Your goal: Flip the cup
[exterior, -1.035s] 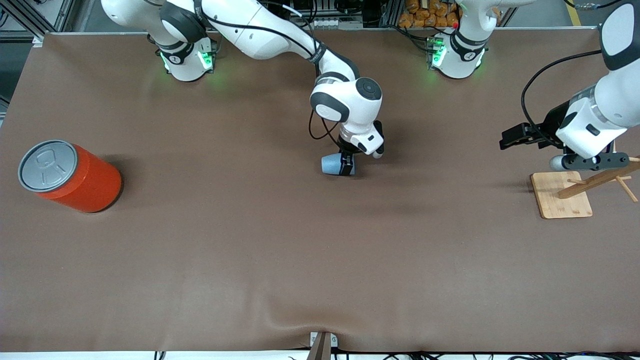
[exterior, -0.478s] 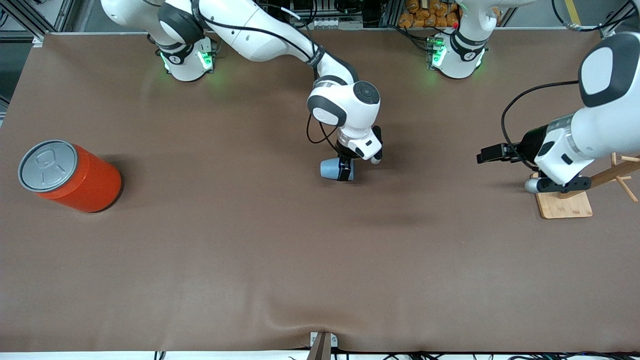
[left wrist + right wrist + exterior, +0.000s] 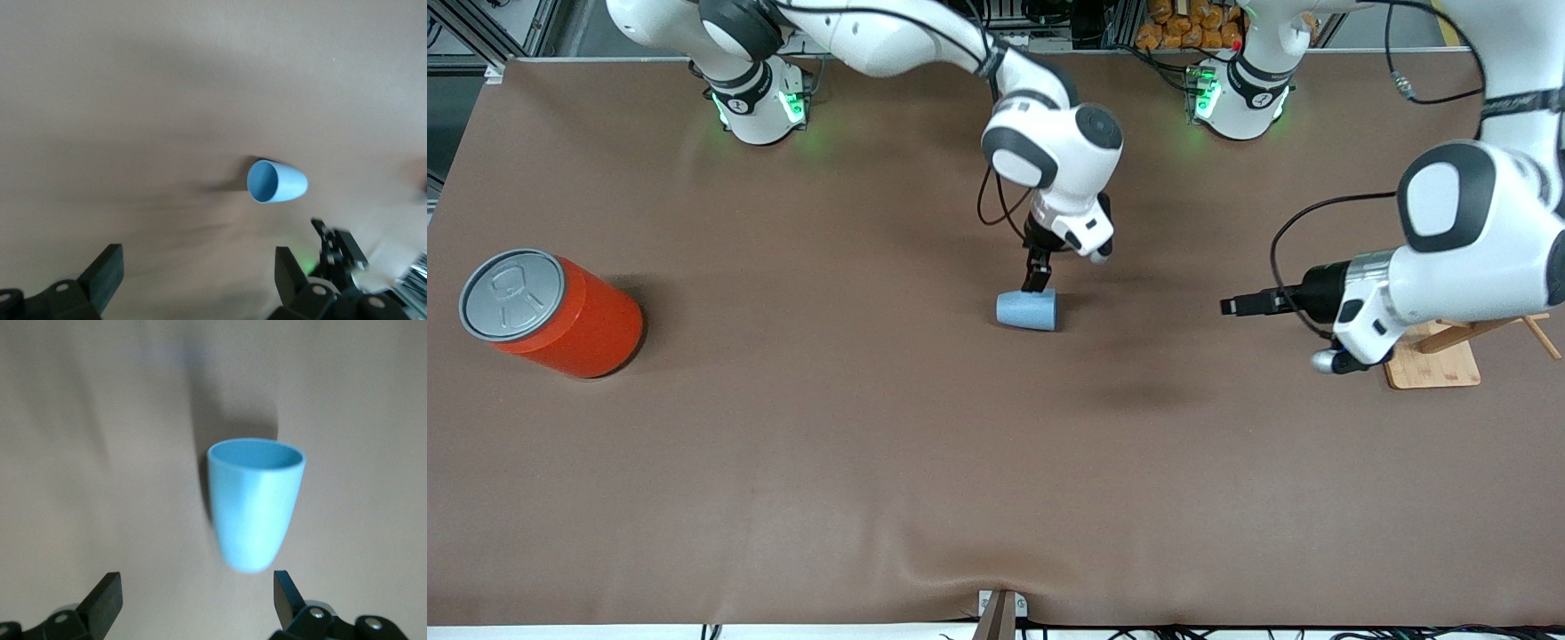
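The light-blue cup lies on its side in the middle of the table, with its open end toward the left arm's end. My right gripper hangs open just above it, apart from it; in the right wrist view the cup lies free ahead of the open right gripper. My left gripper is open and well above the table, between the wooden stand and the cup. The left wrist view shows the cup's mouth facing the open left gripper, with the right gripper beside the cup.
A big orange can with a grey lid stands near the right arm's end of the table. A wooden stand with pegs stands at the left arm's end, partly hidden by the left arm.
My right gripper has let go of the cup and risen off it; the cup stays on its side. My left gripper has moved from the wooden stand toward the cup.
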Robot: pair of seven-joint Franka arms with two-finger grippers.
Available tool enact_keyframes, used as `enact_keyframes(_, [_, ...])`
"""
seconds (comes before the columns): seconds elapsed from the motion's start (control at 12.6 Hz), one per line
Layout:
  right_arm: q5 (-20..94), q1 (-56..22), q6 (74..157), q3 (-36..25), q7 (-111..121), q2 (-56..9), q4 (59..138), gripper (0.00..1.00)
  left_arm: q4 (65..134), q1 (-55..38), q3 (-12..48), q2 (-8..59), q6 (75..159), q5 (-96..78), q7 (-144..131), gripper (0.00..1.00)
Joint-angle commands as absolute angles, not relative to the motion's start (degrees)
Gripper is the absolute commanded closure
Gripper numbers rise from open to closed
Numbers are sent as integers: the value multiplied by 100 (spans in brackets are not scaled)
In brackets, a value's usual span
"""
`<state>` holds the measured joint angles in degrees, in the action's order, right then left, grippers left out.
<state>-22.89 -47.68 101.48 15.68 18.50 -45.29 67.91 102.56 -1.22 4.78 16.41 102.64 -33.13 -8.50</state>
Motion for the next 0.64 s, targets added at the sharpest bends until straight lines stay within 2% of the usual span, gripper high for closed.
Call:
enact_keyframes(0.0, [-1873,-4334,9765,1723,1436,-3826,6935,0,10230,-97,492,2213,10371,-4101,-511,0])
enact_keyframes(0.24, [-1732,-3125,9634,1889,677,-3534,6935,0,10326,-219,492,2592,10564,-4762,463,0])
enact_keyframes(0.56, [-1670,-885,9238,3126,659,-3331,6961,0,10783,-255,501,2864,10617,-5991,1755,0])
